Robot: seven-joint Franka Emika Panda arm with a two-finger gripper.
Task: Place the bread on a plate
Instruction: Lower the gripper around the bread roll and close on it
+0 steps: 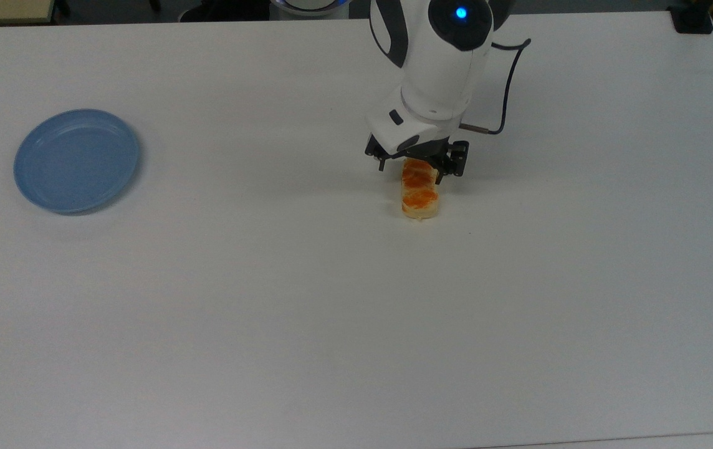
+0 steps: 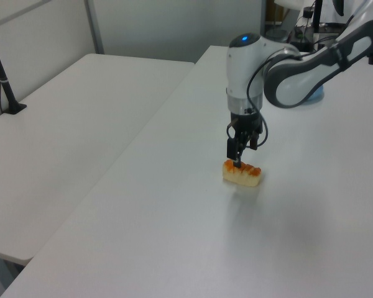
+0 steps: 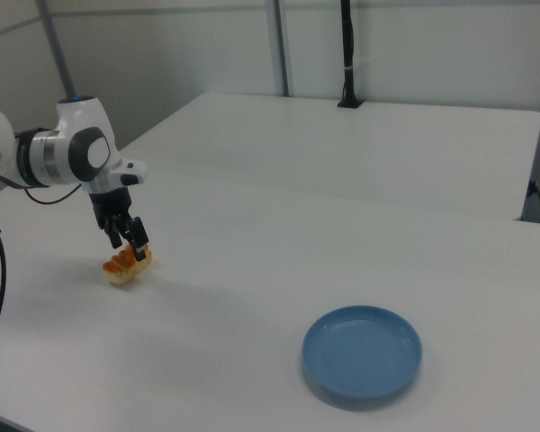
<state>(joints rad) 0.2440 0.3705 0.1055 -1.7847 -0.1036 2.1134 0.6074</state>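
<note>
The bread (image 1: 420, 195) is lying on the table (image 1: 331, 312), well apart from the plate (image 1: 76, 160). I am holding my pincer (image 1: 417, 167) open and empty, fingers straddling the bread's far end in the top view. I judge this the grasp approach; next I am needing to lower, close, then carry it to the plate.

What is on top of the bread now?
Orange glaze patches cover the bread. The open gripper hangs over its far end, hiding that end in the top view. Whether the fingers touch it is unclear.
</note>
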